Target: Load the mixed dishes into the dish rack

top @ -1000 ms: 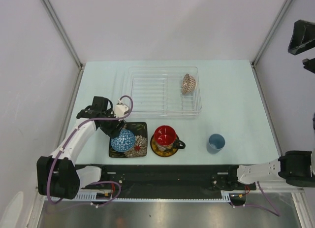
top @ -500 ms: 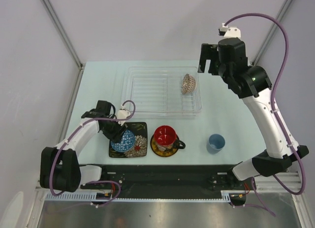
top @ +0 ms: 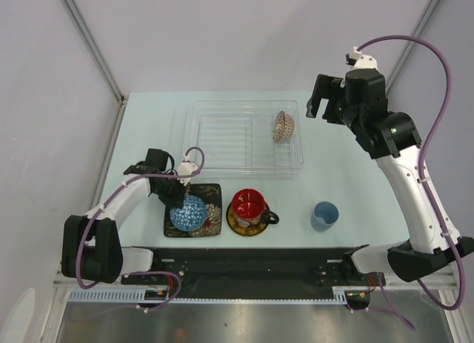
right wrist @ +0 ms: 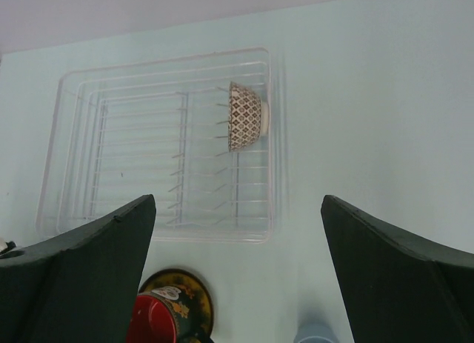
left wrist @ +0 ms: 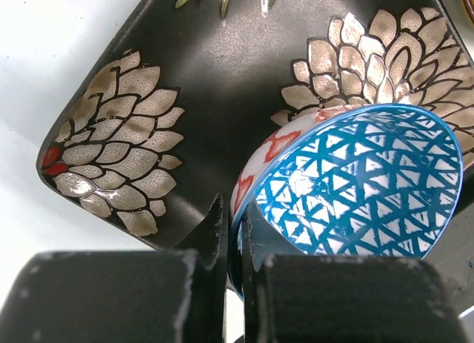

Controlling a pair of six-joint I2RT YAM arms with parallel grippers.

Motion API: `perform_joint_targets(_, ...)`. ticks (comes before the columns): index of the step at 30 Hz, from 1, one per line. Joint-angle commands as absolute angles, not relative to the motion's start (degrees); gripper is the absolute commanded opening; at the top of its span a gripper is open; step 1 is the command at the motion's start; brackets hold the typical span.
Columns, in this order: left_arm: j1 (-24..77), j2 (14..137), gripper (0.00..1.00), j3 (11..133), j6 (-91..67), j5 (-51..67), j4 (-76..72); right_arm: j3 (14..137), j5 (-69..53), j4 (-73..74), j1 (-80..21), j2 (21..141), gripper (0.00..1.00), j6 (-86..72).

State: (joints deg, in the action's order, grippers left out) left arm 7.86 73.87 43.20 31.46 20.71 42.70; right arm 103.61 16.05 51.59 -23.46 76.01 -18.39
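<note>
Currently, left gripper (left wrist: pixel 233 235): clamped on the rim of the blue patterned bowl (left wrist: pixel 355 187), one finger inside the wall and one outside.
Blue patterned bowl: tilted over the black square floral plate (left wrist: pixel 222 76), its triangle-patterned inside turned toward the left wrist camera; the pictures do not settle whether its underside touches the plate.
Black square floral plate: flat on the table (top: pixel 355 165) at the near left, just in front of the dish rack's (top: pixel 222 135) near left corner.
Right gripper (top: pixel 320 98): fingers spread wide with nothing between them, held high beyond the rack's far right corner; its wrist camera looks down over the rack.
Dish rack: clear plastic tray at the middle of the table, its ribbed floor bare apart from one bowl.
Beige patterned bowl (top: pixel 283 125): standing on edge in the rack's right section, toward the far side.
Red-inside dark cup (top: pixel 248 204): upright on the yellow-brown saucer (top: pixel 238 226), just right of the floral plate, handle pointing right.
Light blue cup (top: pixel 325 214): upright on the table, alone, to the right of the saucer and outside the rack.
</note>
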Motion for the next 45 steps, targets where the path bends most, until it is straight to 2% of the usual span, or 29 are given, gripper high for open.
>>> perform_joint_targets(1,8.17,73.83,0.0,44.9,32.7,19.16,42.88,102.04,14.33,49.83,-23.82,77.95,1.0,-18.55)
perform_joint_targets(6,7.38,70.15,0.0,54.12,33.05,23.02,52.89,102.04,15.2,49.57,-24.08,78.92,0.99,-17.4)
perform_joint_targets(9,7.12,70.22,0.0,64.83,31.74,28.37,58.52,101.43,14.86,48.78,-23.91,79.19,0.99,-17.58)
perform_joint_targets(12,7.12,75.38,0.0,80.01,27.8,35.93,61.78,99.67,12.75,46.94,-23.64,79.1,0.99,-18.63)
perform_joint_targets(16,8.25,83.12,0.0,90.6,19.44,42.01,58.39,98.44,11.69,45.97,-26.44,79.45,0.99,-19.86)
perform_joint_targets(22,15.72,91.3,0.0,95.79,10.91,29.45,45.54,100.98,19.32,45.35,-39.45,84.02,0.98,-20.21)
perform_joint_targets(24,17.3,95.7,0.0,98.86,9.06,26.65,45.0,101.69,17.94,43.96,-42.01,85.51,0.98,-21.52)
perform_joint_targets(31,18.19,101.07,0.0,102.83,4.49,26.1,40.7,101.16,13.89,40.43,-43.51,89.29,0.94,-23.03)
perform_joint_targets(37,18.54,100.28,0.01,101.34,2.29,27.24,38.67,98.79,8.53,37.45,-41.66,91.05,0.86,-24.61)
perform_joint_targets(45,20.21,99.14,0.0,98.96,0.53,27.86,36.65,98.61,6.85,35.33,-41.13,95.09,0.82,-24.7)
